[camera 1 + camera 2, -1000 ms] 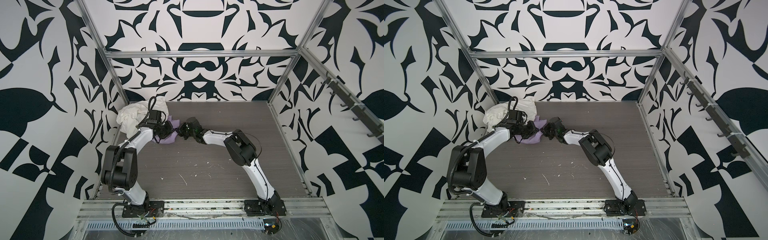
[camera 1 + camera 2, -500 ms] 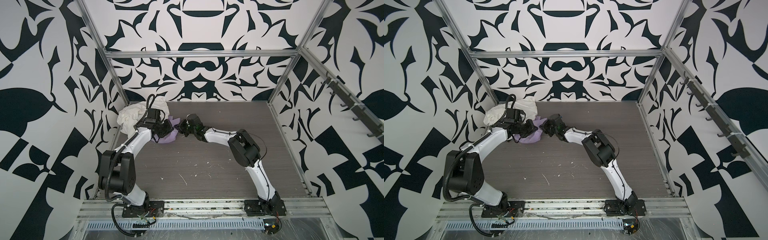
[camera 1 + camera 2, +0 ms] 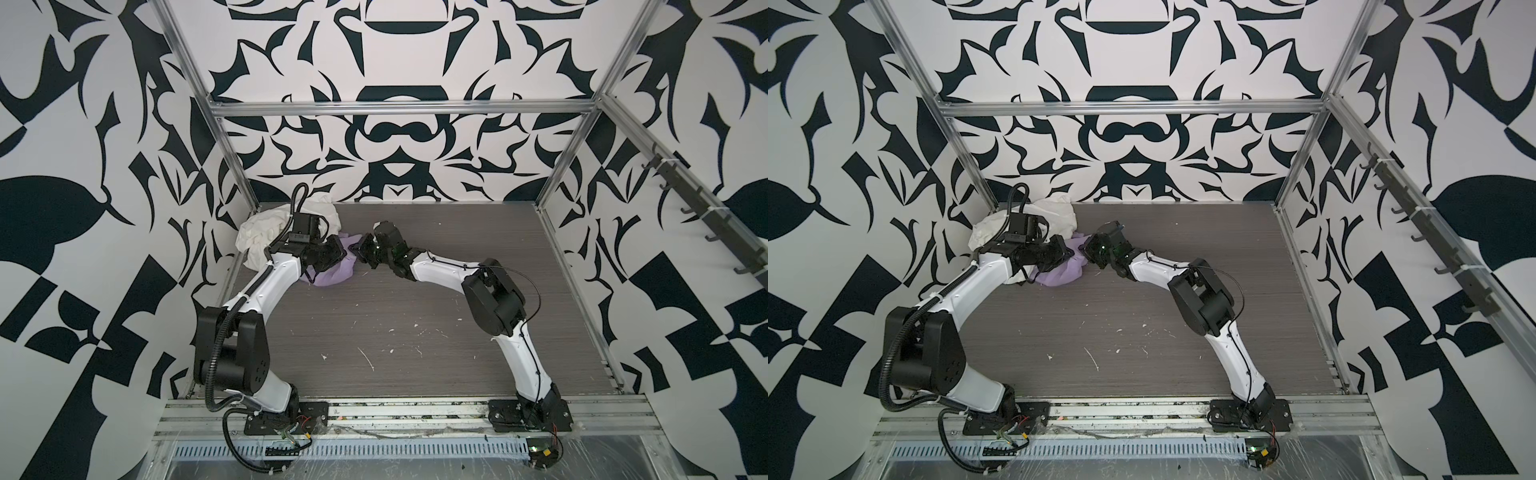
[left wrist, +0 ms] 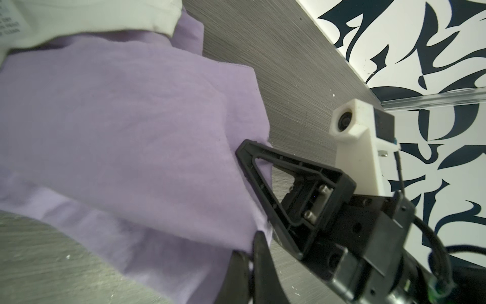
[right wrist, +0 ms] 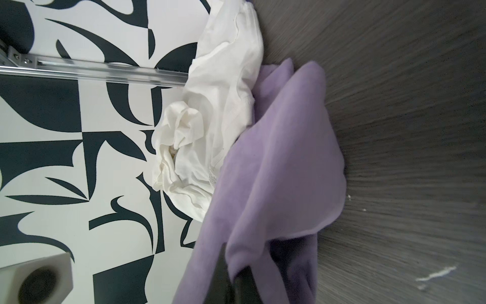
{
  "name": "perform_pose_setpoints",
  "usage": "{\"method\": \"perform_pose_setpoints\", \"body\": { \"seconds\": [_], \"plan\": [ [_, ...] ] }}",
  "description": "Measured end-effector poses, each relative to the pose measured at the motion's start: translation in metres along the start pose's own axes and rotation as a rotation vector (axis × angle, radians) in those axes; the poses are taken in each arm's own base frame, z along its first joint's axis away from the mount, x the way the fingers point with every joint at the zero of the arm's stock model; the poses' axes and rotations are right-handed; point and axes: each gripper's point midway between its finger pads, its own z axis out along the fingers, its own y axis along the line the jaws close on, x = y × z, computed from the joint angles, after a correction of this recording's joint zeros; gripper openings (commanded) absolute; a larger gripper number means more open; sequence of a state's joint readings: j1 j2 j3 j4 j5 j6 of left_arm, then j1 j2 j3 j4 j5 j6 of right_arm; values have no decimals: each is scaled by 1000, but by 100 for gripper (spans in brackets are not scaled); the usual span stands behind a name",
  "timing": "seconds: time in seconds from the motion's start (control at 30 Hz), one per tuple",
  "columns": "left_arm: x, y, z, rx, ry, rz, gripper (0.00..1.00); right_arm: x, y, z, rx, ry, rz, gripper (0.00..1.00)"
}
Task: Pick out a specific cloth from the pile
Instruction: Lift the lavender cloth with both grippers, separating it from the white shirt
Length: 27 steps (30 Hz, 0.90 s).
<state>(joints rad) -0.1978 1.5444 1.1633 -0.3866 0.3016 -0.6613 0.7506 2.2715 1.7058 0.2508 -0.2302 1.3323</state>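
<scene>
Care tag [image 4: 11, 21]: left wrist view, right at the frame's edge. Cut-off capitals, and "DRY" and "CLEAN" just come through; the line between them is too blurred.
Tag's carrier: the white garment [image 4: 105, 15] of the pile [image 5: 184, 118].
Printed patch [image 5: 212, 179]: right wrist view, small grey lines on the same white garment, too fine to read.

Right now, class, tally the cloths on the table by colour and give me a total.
Lilac cloth: 1
Off-white cloth bundle: 1 (counted as one; its folds hide whether it holds more pieces)
Total: 2
</scene>
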Motion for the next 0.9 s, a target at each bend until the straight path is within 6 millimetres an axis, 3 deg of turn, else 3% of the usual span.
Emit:
{"method": "perform_pose_setpoints", "body": {
  "seconds": [0.4, 0.9],
  "plan": [
    [-14, -18, -19, 22, -52, 29, 0, -3, 22, -3, -34, -13, -39, 0],
    [-16, -22, -28, 15, -62, 37, 0, -7, 40, -10, -48, -30, -85, 0]
  ]
}}
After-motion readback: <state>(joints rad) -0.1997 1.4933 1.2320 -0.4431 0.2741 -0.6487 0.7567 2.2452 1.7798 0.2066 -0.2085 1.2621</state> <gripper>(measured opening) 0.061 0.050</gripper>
